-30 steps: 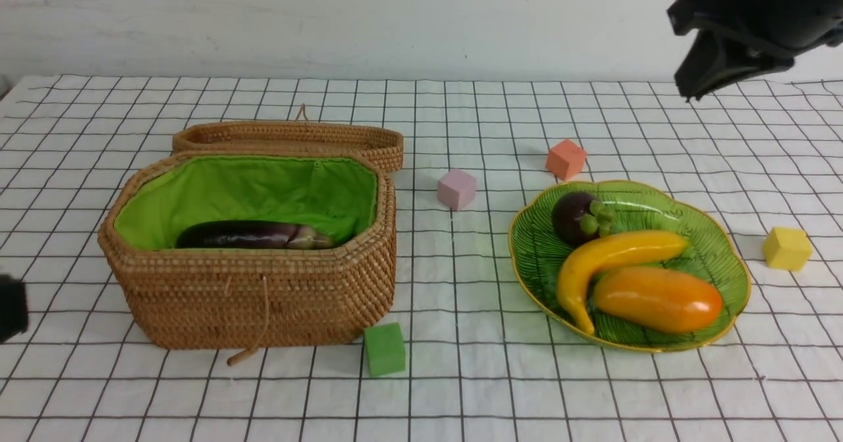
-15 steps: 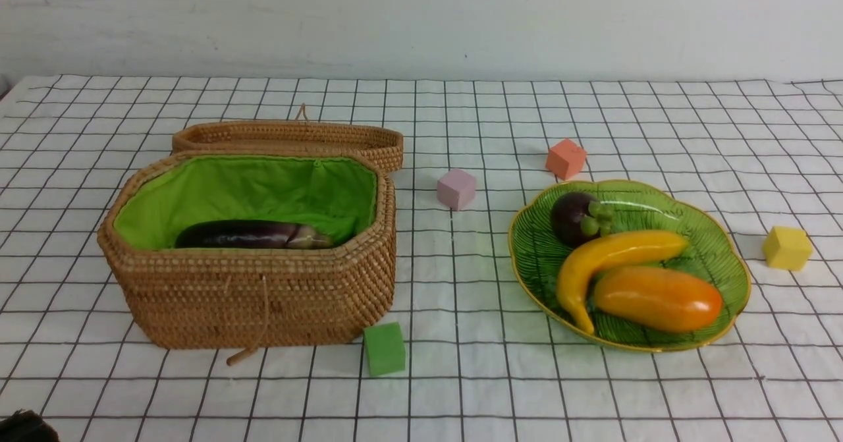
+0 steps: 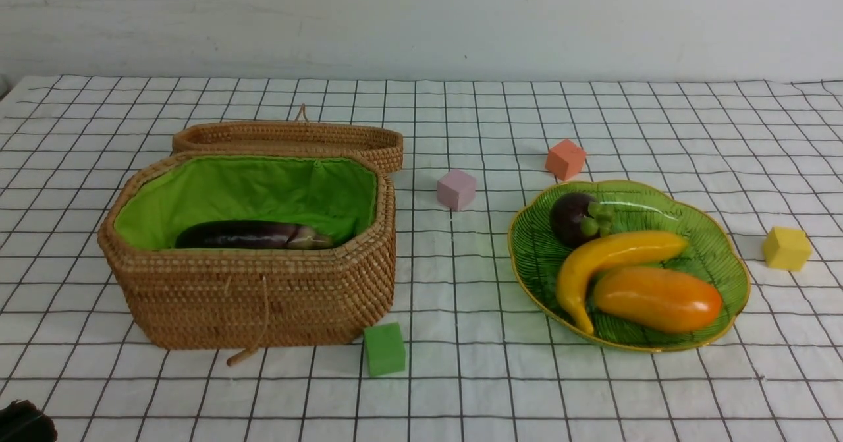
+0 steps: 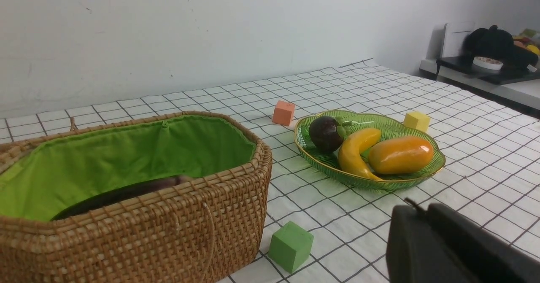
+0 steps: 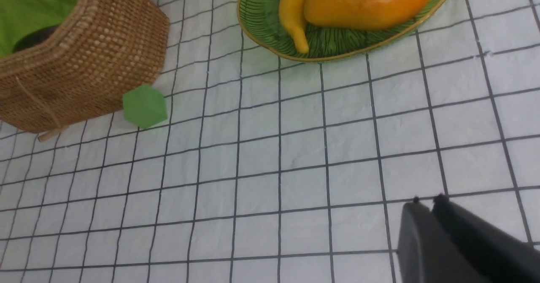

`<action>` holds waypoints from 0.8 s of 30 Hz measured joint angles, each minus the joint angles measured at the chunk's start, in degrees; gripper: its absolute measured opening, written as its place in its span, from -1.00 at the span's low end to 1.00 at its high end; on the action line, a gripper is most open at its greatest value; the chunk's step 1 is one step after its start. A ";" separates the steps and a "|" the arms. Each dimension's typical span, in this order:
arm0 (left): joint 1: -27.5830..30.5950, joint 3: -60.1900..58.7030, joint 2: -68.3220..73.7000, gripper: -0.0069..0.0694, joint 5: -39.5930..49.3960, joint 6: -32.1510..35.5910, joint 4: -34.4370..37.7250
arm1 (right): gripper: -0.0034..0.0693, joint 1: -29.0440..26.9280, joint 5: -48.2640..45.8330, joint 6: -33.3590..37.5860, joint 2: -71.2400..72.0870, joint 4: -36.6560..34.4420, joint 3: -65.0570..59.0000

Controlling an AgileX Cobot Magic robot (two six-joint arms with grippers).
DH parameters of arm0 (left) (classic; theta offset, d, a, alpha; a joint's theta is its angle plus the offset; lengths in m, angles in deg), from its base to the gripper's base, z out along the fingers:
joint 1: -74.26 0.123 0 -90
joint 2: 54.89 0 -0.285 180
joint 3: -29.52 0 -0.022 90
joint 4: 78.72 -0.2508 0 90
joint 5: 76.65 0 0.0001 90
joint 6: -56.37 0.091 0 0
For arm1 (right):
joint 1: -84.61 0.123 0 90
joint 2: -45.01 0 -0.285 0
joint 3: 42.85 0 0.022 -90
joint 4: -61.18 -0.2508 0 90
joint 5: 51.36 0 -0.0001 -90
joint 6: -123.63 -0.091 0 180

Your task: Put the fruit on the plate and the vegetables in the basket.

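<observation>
On the green leaf-shaped plate [image 3: 718, 241] at the right lie a yellow banana [image 3: 612, 257], an orange mango [image 3: 658, 300] and a dark-purple mangosteen [image 3: 573, 217]. The wicker basket [image 3: 263, 297] stands at the left with its lid back; a dark-purple eggplant [image 3: 244, 234] lies on the green lining, and the other vegetables are hidden. My left gripper [image 4: 422, 209] is shut and empty, low at the near left, only its dark tip [image 3: 23, 422] showing in the front view. My right gripper [image 5: 428, 199] is shut and empty over bare cloth near the plate [image 5: 270, 34], out of the front view.
Small cubes lie on the checked cloth: green [image 3: 384, 348] by the basket's near right corner, pink [image 3: 456, 189] between basket and plate, orange [image 3: 565, 159] behind the plate, yellow [image 3: 786, 248] to its right. The basket lid [image 3: 290, 138] lies behind the basket.
The right arm has left the front view's top right corner. The left gripper has dropped from the left edge to the bottom left corner. The fruit and basket have not moved.
</observation>
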 joint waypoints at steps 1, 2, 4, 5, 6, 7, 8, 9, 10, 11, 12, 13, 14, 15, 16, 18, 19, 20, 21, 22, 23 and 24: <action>0.00 0.00 0.00 -0.74 0.00 0.00 0.00 | -0.75 0.00 -0.19 0.00 0.58 -0.15 -0.05; 0.00 0.00 0.00 -0.74 0.00 0.00 0.00 | -0.75 0.00 -0.25 0.00 0.66 -0.15 -0.05; 0.00 0.00 0.00 -0.73 0.00 0.00 0.00 | -0.74 0.00 -0.38 0.00 1.27 -0.20 -0.05; 0.00 0.00 0.00 -0.73 0.00 0.00 0.00 | -0.74 0.00 -0.43 0.00 1.39 -0.20 -0.05; 0.00 0.00 0.00 -0.73 0.00 0.00 0.00 | -0.73 0.00 -0.43 0.00 1.39 -0.20 -0.05; 0.00 0.00 0.00 -0.72 0.00 0.00 0.00 | -0.73 0.00 -0.49 0.00 1.39 -0.20 -0.05; 0.00 0.00 0.00 -0.72 0.00 0.00 0.00 | -0.72 0.00 -0.49 0.00 1.39 -0.20 -0.05; 0.00 0.00 0.00 -0.72 0.00 0.00 0.00 | -0.72 0.00 -0.49 0.00 1.39 -0.11 -0.05; 0.00 0.00 0.00 -0.72 0.00 0.00 0.00 | -0.72 0.00 -0.21 0.06 1.39 0.71 -0.12; 0.00 0.00 0.00 -0.72 0.00 0.00 0.00 | -0.72 -0.05 1.01 0.19 1.60 2.34 -0.57; 0.00 0.00 0.00 -0.72 0.00 0.00 0.00 | -0.72 -0.31 2.60 0.41 2.10 3.72 -1.31; 0.00 0.00 0.00 -0.72 0.00 0.00 0.00 | -0.72 -0.92 4.46 0.82 2.94 4.97 -2.38; 0.00 0.00 0.00 -0.72 0.00 0.00 0.00 | -0.72 -1.63 6.18 1.19 3.76 5.78 -3.51; 0.00 0.00 0.00 -0.72 0.00 0.00 0.00 | -0.71 -2.65 8.60 1.46 4.89 6.56 -5.20; 0.00 0.00 0.00 -0.72 0.00 0.00 0.00 | -0.70 -3.71 11.19 1.52 6.07 6.79 -7.19; 0.00 0.00 0.00 -0.71 0.00 0.00 0.00 | -0.68 -5.18 15.80 1.73 8.06 6.51 -10.88; 0.00 0.00 0.00 -0.71 0.00 0.00 0.00 | -0.68 -5.59 17.43 1.86 8.86 6.51 -12.42; 0.00 0.00 0.00 -0.71 0.00 0.00 0.00 | -0.66 -6.19 21.69 3.07 10.87 6.95 -16.26; 0.00 0.00 0.00 -0.71 0.00 0.00 0.00 | -0.64 -6.29 23.48 4.20 12.33 7.46 -19.13; 0.00 0.00 0.00 -0.71 0.00 0.00 0.00 | -0.63 -6.31 25.72 5.30 13.76 8.53 -21.95; 0.00 0.00 0.00 -0.71 0.00 0.00 0.00 | -0.63 -6.31 26.02 5.52 14.03 8.73 -22.49; 0.00 0.00 0.00 -0.70 0.00 0.00 0.00 | -0.62 -6.31 27.33 6.30 15.31 9.37 -25.13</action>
